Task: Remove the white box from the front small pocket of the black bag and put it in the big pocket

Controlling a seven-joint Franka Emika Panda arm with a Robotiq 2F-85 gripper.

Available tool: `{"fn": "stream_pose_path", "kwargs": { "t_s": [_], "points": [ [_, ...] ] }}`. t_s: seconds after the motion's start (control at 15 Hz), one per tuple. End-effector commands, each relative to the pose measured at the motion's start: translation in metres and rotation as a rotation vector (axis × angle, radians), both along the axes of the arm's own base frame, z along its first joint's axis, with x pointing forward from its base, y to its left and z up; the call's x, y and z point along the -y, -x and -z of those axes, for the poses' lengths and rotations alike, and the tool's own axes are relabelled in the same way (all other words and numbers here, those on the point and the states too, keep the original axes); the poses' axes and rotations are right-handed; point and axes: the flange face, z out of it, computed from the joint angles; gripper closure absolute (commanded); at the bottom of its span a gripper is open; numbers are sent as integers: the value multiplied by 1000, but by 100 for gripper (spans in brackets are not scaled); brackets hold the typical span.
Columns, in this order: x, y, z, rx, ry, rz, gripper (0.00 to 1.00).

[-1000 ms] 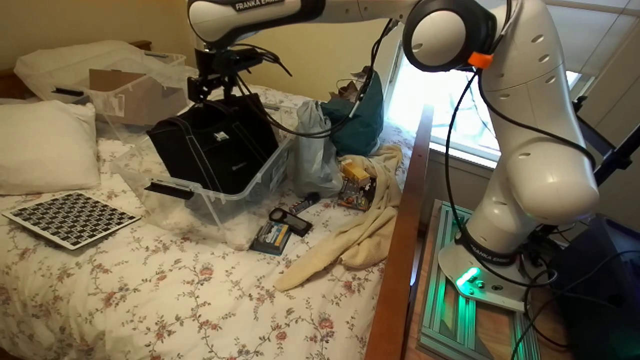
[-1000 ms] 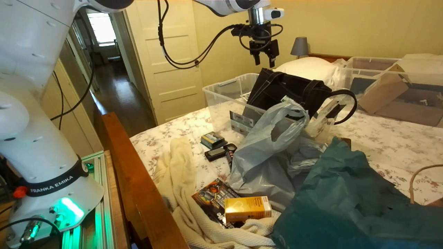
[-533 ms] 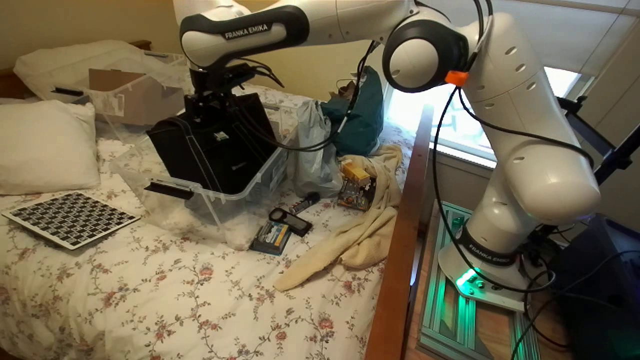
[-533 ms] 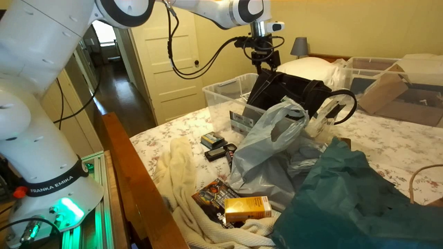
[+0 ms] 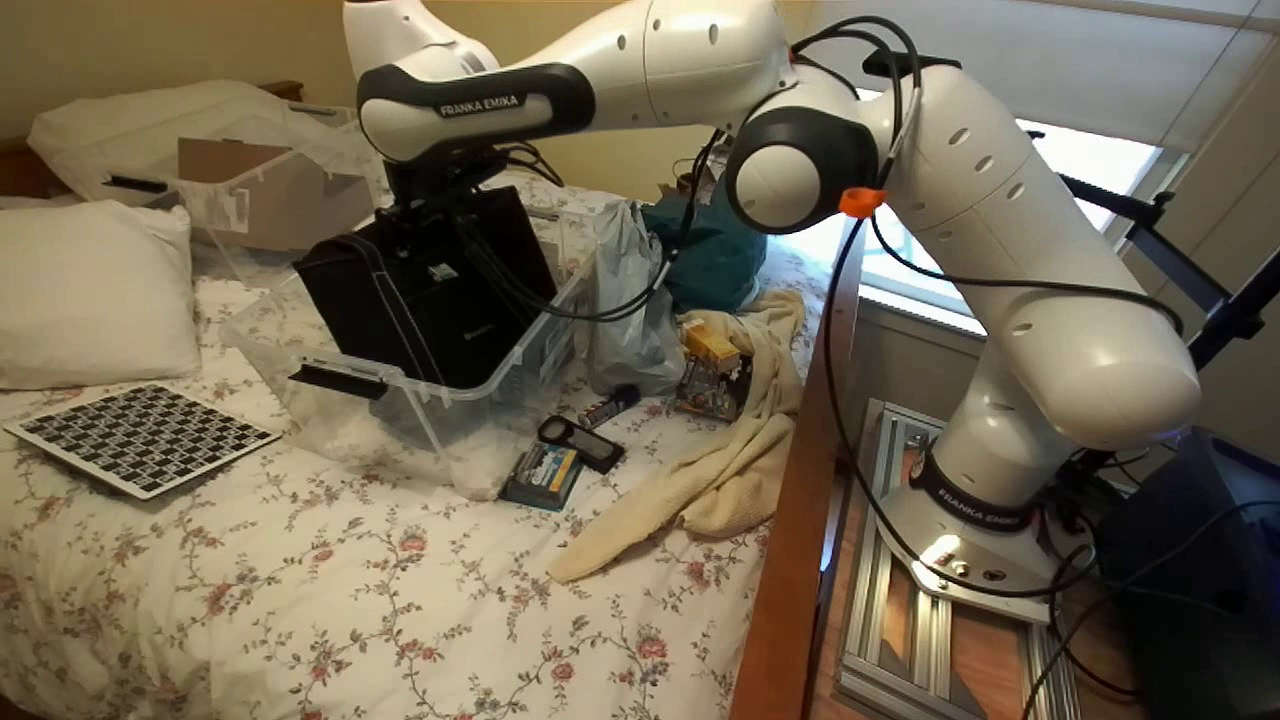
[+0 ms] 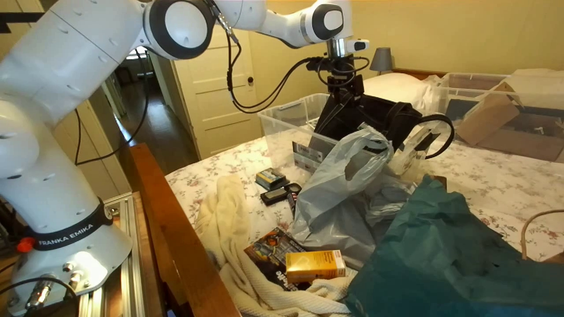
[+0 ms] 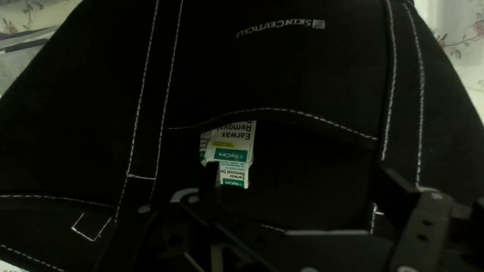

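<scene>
The gripper holds nothing, jaws spread wide, but 1 finger overlaps the white box in the wrist view, so descending may shove it deeper.

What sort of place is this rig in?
Most likely a bedroom in a home. Signs: a white floral-print fabric bedspread over a wide surface, a plump white fabric pillow lying on it, and a small lamp with a tapered grey shade in the background.
</scene>
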Motion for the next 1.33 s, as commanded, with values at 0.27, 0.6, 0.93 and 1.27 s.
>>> {"fn": "stream_pose_path", "kwargs": {
  "t_s": [0.27, 0.6, 0.93, 1.27],
  "points": [
    [5, -11, 19, -16, 43, 40, 0],
    [4, -12, 32, -28, 40, 39, 0],
    [9, -11, 37, -33, 37, 29, 0],
    [14, -10, 51, -37, 82, 114, 0]
  ]
}}
